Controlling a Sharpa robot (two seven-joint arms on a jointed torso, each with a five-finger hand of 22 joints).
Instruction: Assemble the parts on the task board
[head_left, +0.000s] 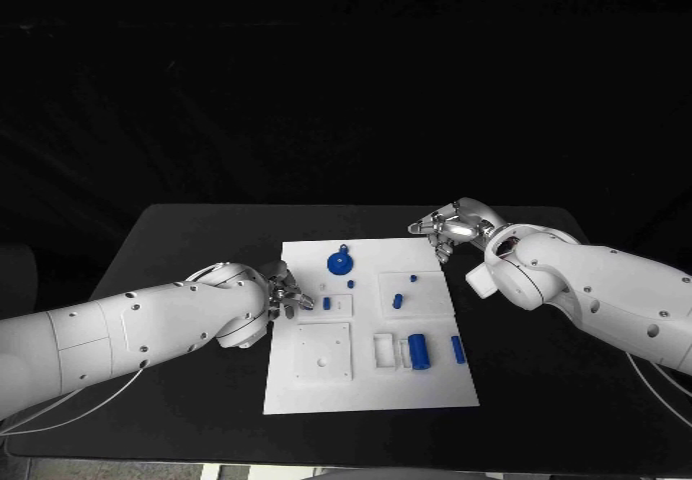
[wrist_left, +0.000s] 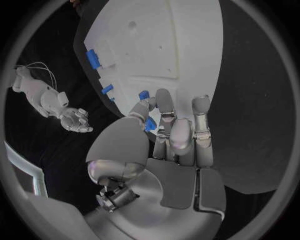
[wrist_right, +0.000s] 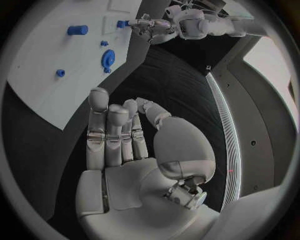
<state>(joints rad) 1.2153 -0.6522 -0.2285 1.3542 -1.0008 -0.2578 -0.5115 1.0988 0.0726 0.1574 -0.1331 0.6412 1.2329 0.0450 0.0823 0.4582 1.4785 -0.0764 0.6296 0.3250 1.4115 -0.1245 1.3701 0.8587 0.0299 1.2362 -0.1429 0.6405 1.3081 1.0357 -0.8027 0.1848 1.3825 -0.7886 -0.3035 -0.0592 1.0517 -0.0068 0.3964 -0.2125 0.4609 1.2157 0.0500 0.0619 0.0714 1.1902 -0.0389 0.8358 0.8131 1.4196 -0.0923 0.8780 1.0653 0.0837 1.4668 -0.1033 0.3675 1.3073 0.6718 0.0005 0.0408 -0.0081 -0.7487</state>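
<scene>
The left hand (head_left: 284, 292) hovers at the task board's (head_left: 433, 395) left edge, its fingertips (wrist_left: 145, 103) pinching a small blue part (wrist_left: 150, 125). The right hand (head_left: 450, 228), fingers spread and empty, hovers beside the board's far corner, near the round blue part (head_left: 340, 263).

Black table (head_left: 188, 250), pretty plain. The white task board (head_left: 325, 385) lies flat right on it, about dead center, with bare tabletop showing at 9, 3 and 12 o'clock around it.
</scene>
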